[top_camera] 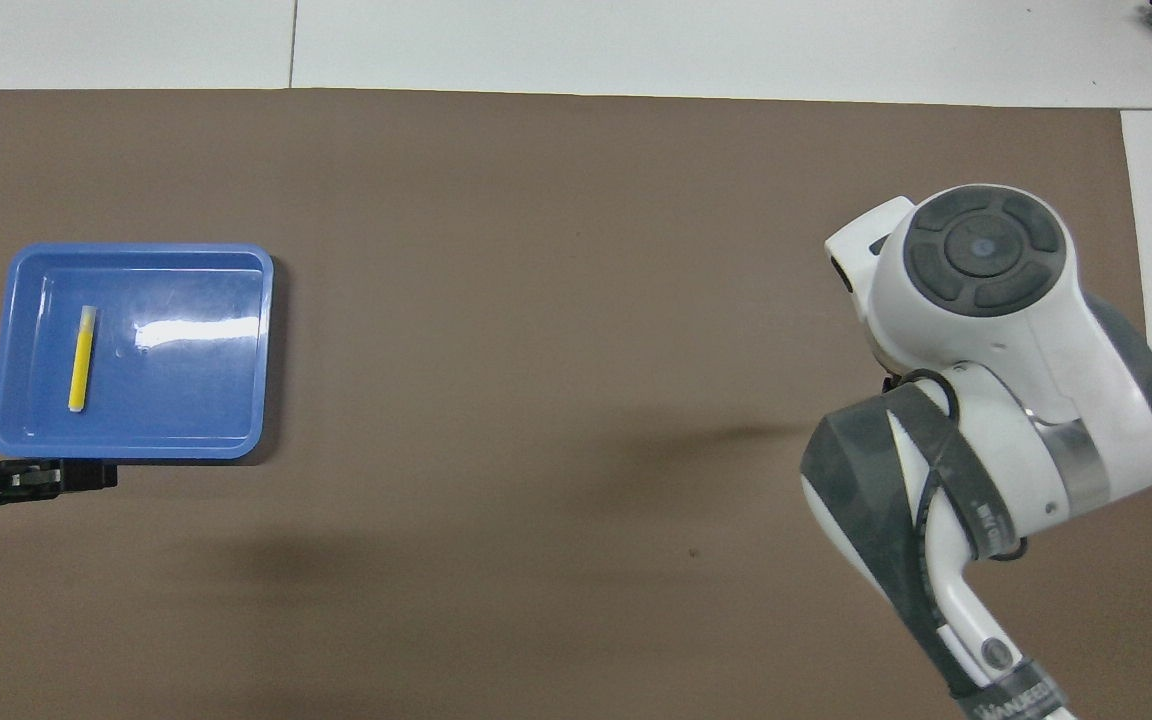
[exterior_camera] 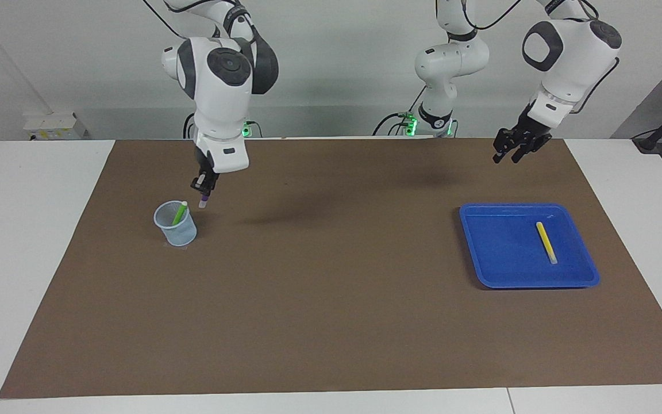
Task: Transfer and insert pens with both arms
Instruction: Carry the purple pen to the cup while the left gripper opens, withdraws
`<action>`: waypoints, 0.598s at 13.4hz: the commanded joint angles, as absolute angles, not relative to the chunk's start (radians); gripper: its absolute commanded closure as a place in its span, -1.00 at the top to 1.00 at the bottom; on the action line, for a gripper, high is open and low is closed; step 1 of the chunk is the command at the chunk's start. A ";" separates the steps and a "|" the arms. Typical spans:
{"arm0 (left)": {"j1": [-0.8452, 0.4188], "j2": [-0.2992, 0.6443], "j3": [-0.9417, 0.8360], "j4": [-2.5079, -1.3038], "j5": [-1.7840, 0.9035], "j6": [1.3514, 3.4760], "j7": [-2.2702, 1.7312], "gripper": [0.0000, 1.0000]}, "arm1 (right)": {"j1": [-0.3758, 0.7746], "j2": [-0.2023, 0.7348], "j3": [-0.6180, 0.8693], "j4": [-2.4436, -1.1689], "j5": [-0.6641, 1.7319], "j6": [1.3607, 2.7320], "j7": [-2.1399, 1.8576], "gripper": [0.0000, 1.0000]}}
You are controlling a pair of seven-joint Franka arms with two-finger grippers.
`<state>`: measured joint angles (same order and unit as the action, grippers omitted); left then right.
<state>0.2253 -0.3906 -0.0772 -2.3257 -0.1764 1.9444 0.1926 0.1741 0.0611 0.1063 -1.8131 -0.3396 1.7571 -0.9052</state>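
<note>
The purple pen (exterior_camera: 203, 199) hangs pinched in the right gripper (exterior_camera: 204, 187), just beside the cup (exterior_camera: 175, 223) that holds the green pen (exterior_camera: 179, 213) — insertion is in hand. Next, centre it over the rim and lower. The left gripper (exterior_camera: 509, 153), seemingly empty with fingers apart, waits well apart from the cup, near the tray (exterior_camera: 503, 276) holding the yellow pen (exterior_camera: 546, 242).

brown mat (top_camera: 536, 300) covers table, white table top (top_camera: 636, 40) showing past its edges. blue tray (top_camera: 261, 350) sits toward left arm's end — yellow pen (top_camera: 82, 358) lies inside it, pale end pointing away from robots. left gripper (top_camera: 86, 476) shows only as black tip at frame edge, over mat just beside tray's nearer rim. right arm (top_camera: 986, 400) — big white-and-grey joints — fills its own end, covering whatever lies below.
</note>
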 commanded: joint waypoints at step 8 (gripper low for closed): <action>0.308 -0.192 -0.081 -2.246 -0.086 2.095 0.348 0.17 | 0.017 -0.020 0.120 -2.054 -0.304 1.945 -0.965 -1.00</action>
